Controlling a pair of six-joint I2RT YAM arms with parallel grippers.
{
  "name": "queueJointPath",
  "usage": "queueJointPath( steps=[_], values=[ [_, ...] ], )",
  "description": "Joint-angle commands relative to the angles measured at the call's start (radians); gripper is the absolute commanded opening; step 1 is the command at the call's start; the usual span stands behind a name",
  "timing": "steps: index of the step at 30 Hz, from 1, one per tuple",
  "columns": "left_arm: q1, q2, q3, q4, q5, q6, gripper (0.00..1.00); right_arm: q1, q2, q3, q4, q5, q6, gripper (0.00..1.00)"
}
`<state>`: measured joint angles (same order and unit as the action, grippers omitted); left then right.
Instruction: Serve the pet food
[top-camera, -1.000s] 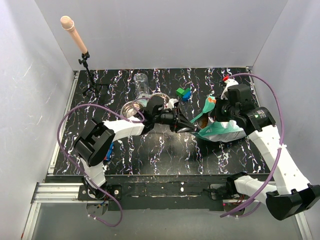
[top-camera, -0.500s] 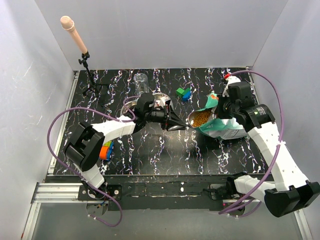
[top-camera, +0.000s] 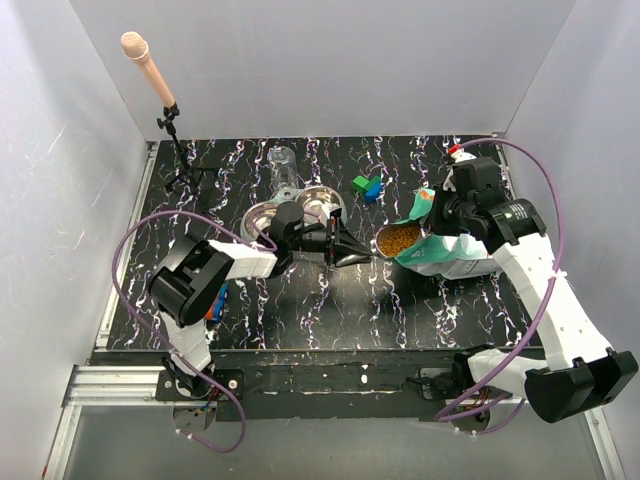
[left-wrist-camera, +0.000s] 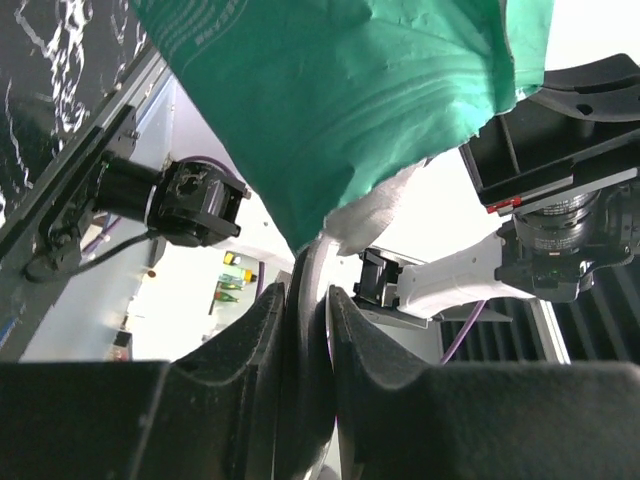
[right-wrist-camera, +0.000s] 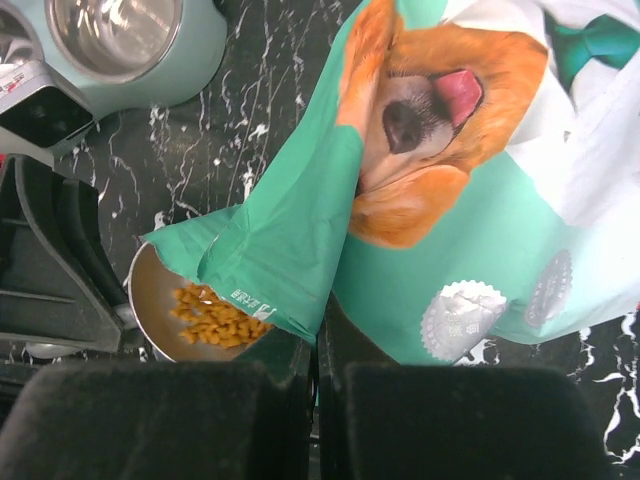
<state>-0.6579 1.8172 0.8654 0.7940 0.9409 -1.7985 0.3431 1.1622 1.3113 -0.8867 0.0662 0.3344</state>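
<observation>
My left gripper is shut on the handle of a metal scoop, held level partly inside the bag's mouth. The scoop is filled with orange-brown pet food. In the left wrist view the jaws clamp the dark handle below the green bag. My right gripper is shut on the open edge of the teal-and-white bag. The right wrist view shows its jaws pinching the bag, with the scoop and its pet food at the lower left.
A teal feeder with two steel bowls stands behind the left gripper; one bowl shows in the right wrist view. Small green and blue blocks and a clear glass stand further back. A microphone stand is at the back left.
The scoop was inside the bag a second ago. It has come partly out leftward, filled with pet food, and now hangs partly inside the bag's mouth. The right gripper keeps holding the bag.
</observation>
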Motion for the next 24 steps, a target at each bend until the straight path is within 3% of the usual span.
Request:
queueJointPath(
  steps=[1, 3, 5, 7, 8, 10, 12, 13, 15, 16, 19, 22, 24],
  values=[
    [0.040, 0.117, 0.119, 0.263, -0.031, -0.128, 0.00, -0.027, -0.024, 0.091, -0.009, 0.061, -0.014, 0.01],
    [0.050, 0.064, 0.084, 0.224, -0.041, -0.147, 0.00, -0.026, -0.018, 0.092, -0.006, 0.058, -0.015, 0.01],
    [0.055, -0.052, 0.073, -0.105, -0.002, 0.076, 0.00, -0.027, -0.009, 0.097, -0.003, 0.047, -0.011, 0.01],
    [0.057, -0.066, 0.073, -0.190, -0.010, 0.151, 0.00, -0.027, 0.001, 0.111, -0.008, 0.046, -0.011, 0.01],
    [0.057, 0.008, 0.098, -0.112, 0.005, 0.098, 0.00, -0.027, -0.001, 0.114, -0.009, 0.049, -0.011, 0.01],
    [0.052, 0.129, 0.118, 0.206, 0.001, -0.098, 0.00, -0.027, -0.009, 0.111, -0.005, 0.052, -0.014, 0.01],
    [0.067, 0.095, 0.042, 0.325, -0.042, -0.189, 0.00, -0.027, -0.007, 0.114, -0.011, 0.055, -0.026, 0.01],
    [0.079, 0.027, 0.000, 0.259, -0.030, -0.144, 0.00, -0.029, -0.006, 0.114, -0.014, 0.058, -0.032, 0.01],
    [0.106, -0.102, -0.008, -0.103, -0.002, 0.061, 0.00, -0.029, -0.009, 0.109, -0.012, 0.066, -0.035, 0.01],
    [0.110, -0.110, 0.015, -0.178, 0.010, 0.112, 0.00, -0.027, -0.012, 0.106, -0.012, 0.069, -0.037, 0.01],
    [0.110, -0.120, 0.030, -0.131, 0.010, 0.051, 0.00, -0.029, -0.019, 0.101, -0.015, 0.084, -0.035, 0.01],
    [0.110, -0.168, 0.110, -0.509, 0.006, 0.256, 0.00, -0.029, -0.022, 0.098, -0.020, 0.102, -0.041, 0.01],
    [0.110, -0.179, 0.107, -0.476, 0.016, 0.222, 0.00, -0.029, -0.019, 0.100, -0.027, 0.112, -0.041, 0.01]
  ],
)
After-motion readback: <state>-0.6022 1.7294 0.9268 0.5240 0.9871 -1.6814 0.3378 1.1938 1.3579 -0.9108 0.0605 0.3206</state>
